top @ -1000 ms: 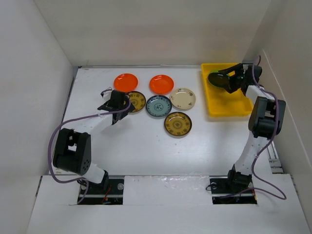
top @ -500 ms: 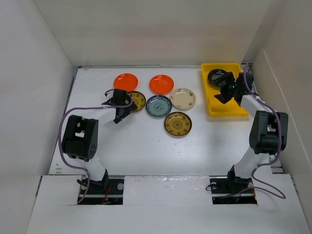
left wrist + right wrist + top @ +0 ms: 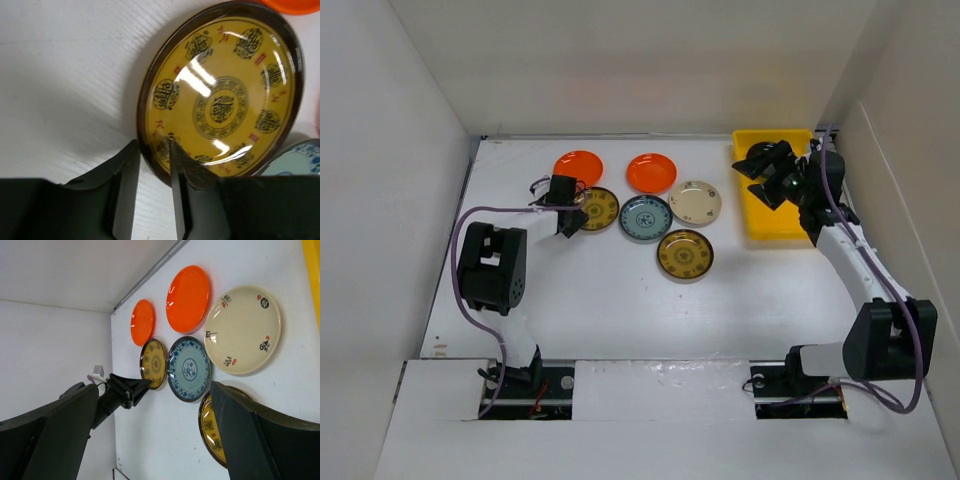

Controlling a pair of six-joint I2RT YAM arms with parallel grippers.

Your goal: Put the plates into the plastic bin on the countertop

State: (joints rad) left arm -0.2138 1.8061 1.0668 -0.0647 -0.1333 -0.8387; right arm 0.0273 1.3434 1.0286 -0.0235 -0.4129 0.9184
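While the rectangular yellow plastic bin sits far right on the matte white countertop, its contents masked by the right gripper spread wide above it, the left gripper straddles the rim of a glossy round brown-gold plate; whether it pinches, I cannot tell

brown-gold plate near rim hidden by left pincer | teal plate cut off at right edge

Counted were two orange plates, two brown-gold patterned plates, one teal-patterned plate, one cream plate, one yellow plastic bin.
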